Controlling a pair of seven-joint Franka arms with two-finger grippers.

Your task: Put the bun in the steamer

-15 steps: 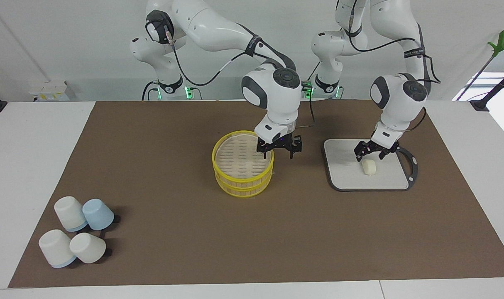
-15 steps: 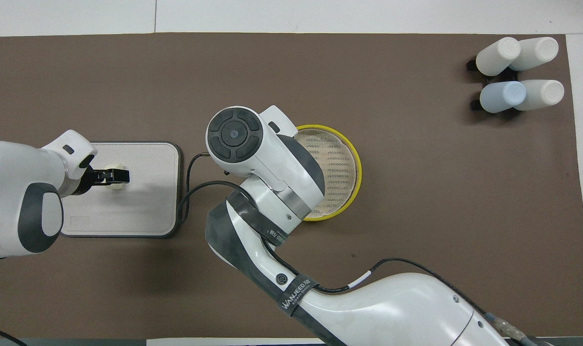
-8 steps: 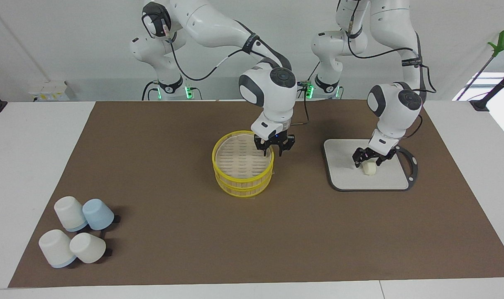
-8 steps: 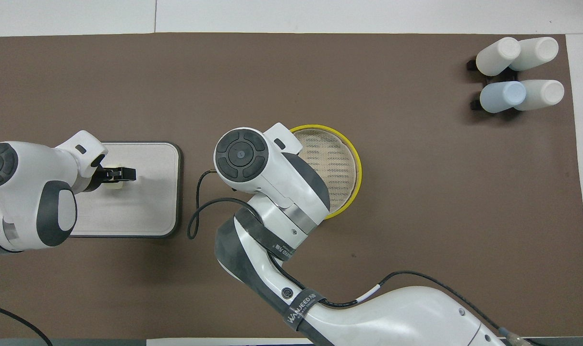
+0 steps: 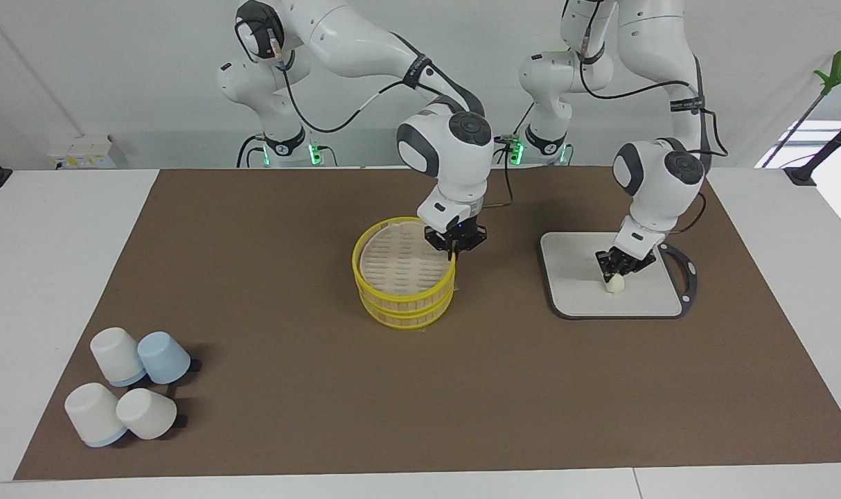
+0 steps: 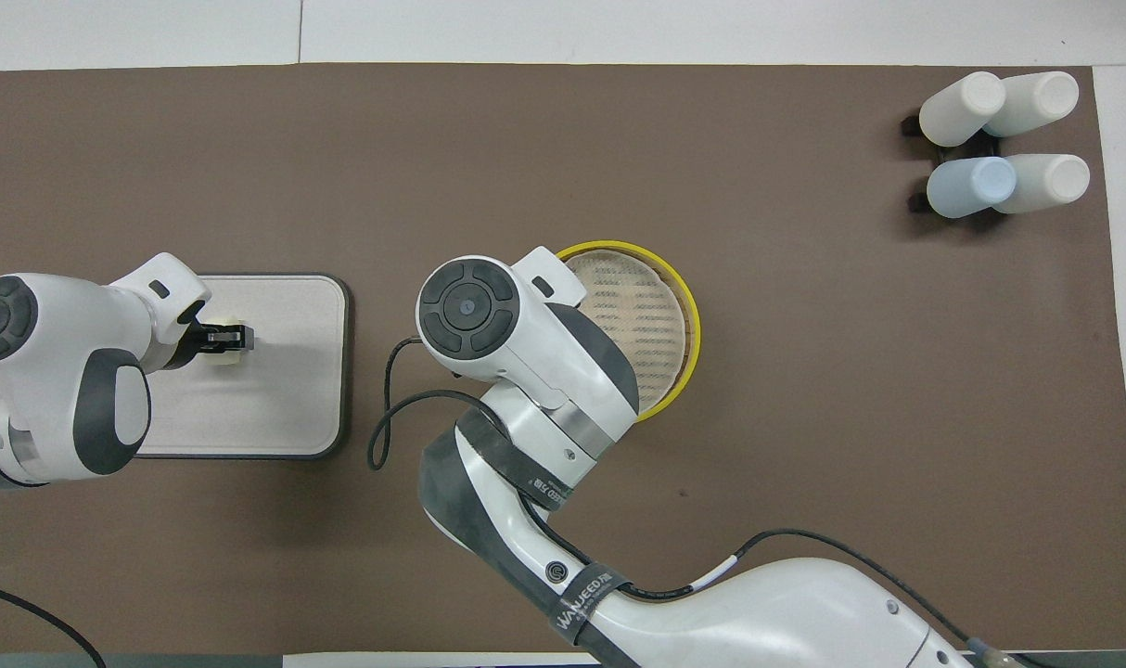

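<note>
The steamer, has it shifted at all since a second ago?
Yes, slightly: the steamer has slid toward the right arm's end, away from the board, with the right gripper shut on its rim.

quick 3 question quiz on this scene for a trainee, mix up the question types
1. True or false: the bun already lies in the steamer.
2. Multiple choice: what does the right end effector grip? A) the steamer's rim B) a cup C) the bun
3. Short answer: what does the bun rest on, and which end effector is closed on it?

Key
1. False. The bun is down on the grey board, toward the left arm's end of the table.
2. A. It is shut on the yellow rim at the steamer's edge nearest the board.
3. The grey board; the left end effector.
</note>
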